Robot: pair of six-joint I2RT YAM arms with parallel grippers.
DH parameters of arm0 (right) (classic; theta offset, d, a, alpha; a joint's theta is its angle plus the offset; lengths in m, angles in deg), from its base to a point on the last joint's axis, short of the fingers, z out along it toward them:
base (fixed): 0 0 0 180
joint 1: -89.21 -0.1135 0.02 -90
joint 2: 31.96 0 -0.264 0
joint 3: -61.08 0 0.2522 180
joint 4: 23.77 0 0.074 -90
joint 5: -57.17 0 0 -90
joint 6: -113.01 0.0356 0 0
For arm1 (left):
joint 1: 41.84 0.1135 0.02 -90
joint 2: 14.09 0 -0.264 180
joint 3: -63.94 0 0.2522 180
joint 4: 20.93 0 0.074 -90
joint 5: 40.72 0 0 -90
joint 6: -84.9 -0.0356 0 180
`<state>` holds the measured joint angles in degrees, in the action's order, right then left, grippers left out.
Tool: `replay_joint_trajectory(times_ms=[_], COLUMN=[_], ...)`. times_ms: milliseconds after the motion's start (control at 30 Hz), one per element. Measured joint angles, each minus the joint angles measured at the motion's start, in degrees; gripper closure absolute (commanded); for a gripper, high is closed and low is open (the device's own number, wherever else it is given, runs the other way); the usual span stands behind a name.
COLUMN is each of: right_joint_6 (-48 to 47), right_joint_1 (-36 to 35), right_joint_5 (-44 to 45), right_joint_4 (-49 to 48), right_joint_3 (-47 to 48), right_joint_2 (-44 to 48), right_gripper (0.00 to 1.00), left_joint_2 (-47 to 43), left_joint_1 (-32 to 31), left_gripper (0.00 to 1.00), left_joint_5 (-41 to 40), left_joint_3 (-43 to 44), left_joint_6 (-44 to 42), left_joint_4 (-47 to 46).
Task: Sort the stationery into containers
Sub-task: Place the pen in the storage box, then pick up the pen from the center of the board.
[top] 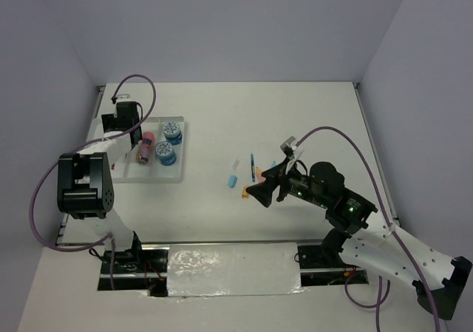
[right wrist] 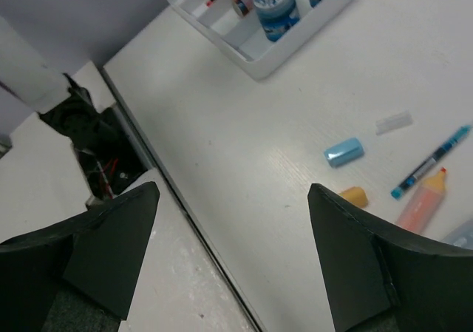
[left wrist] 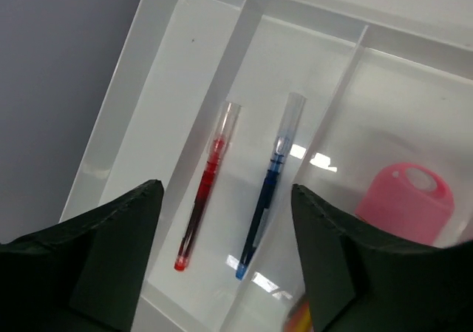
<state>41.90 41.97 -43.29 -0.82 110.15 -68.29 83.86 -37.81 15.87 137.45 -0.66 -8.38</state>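
Stationery is partly sorted: a red pen [left wrist: 207,199] and a blue pen [left wrist: 267,199] lie side by side in one compartment of the white tray [left wrist: 111,125]. The pink cylinder [left wrist: 405,202] is in the next and two blue-white rolls [top: 168,141] in another. The left tool [left wrist: 225,191] hovers over the pens, spread wide, holding nothing. The right tool [right wrist: 233,191] is also wide and empty. Near it on the counter [top: 295,117] lie the unsorted light-blue cap [right wrist: 344,152], clear piece [right wrist: 393,122], loose blue pen [right wrist: 431,162], orange piece [right wrist: 355,195] and peach marker [right wrist: 421,202].

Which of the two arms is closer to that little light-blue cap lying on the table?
Right. The right gripper hangs close beside the light-blue cap; the left gripper is far off, over the white tray.
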Motion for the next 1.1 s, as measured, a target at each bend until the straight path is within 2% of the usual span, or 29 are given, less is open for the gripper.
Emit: replay_joint_trajectory(times_ms=[33, 67, 233, 300, 333, 367, 533, 700, 867, 1100], right_joint_6=[0.0, 0.0, 0.8, 1.3, 1.8, 2.1, 3.9, 4.3, 4.7, 5.7], right_joint_1=[0.0, 0.0, 0.4, 1.3, 2.1, 2.9, 5.7, 8.1, 8.9, 9.0], right_joint_5=[1.0, 2.7, 11.1, 13.9, 15.2, 16.4, 21.5, 23.8, 24.9, 24.6], right_joint_4=[0.9, 2.2, 8.9, 10.9, 12.1, 13.2, 17.0, 19.5, 21.0, 22.1], right_joint_3=[0.7, 1.8, 10.5, 13.6, 15.0, 16.3, 24.7, 34.5, 40.1, 41.3], right_joint_2=[-1.4, -3.3, -16.7, -22.6, -25.7, -28.2, -42.6, -57.1, -65.7, -70.0], right_gripper=[0.10, 0.10, 0.15, 0.25, 0.33, 0.36, 0.49, 0.59, 0.60, 0.60], left_joint_2=[-0.7, -1.9, -12.4, -19.6, -24.1, -28.8, -52.0, -66.5, -70.6, -65.7], left_joint_1=[-0.3, -0.5, -4.8, -8.4, -10.4, -12.3, -14.1, -14.1, -14.6, -15.6], left_gripper=[0.13, 0.01, 0.01, 0.01, 0.01, 0.01, 0.01, 0.01, 0.01, 0.01], left_joint_5=[0.3, 0.9, 7.3, 10.5, 12.4, 14.4, 18.9, 17.3, 13.6, 13.2], left_joint_3=[0.0, 0.4, 9.3, 12.2, 12.9, 12.6, 0.8, -14.8, -16.8, -16.0], left_joint_6=[0.7, 1.9, 7.3, 9.0, 9.6, 10.0, 11.1, 12.4, 13.7, 13.9], left_joint_4=[0.7, 2.4, 15.2, 18.0, 19.1, 19.6, 22.4, 28.2, 30.3, 30.2])
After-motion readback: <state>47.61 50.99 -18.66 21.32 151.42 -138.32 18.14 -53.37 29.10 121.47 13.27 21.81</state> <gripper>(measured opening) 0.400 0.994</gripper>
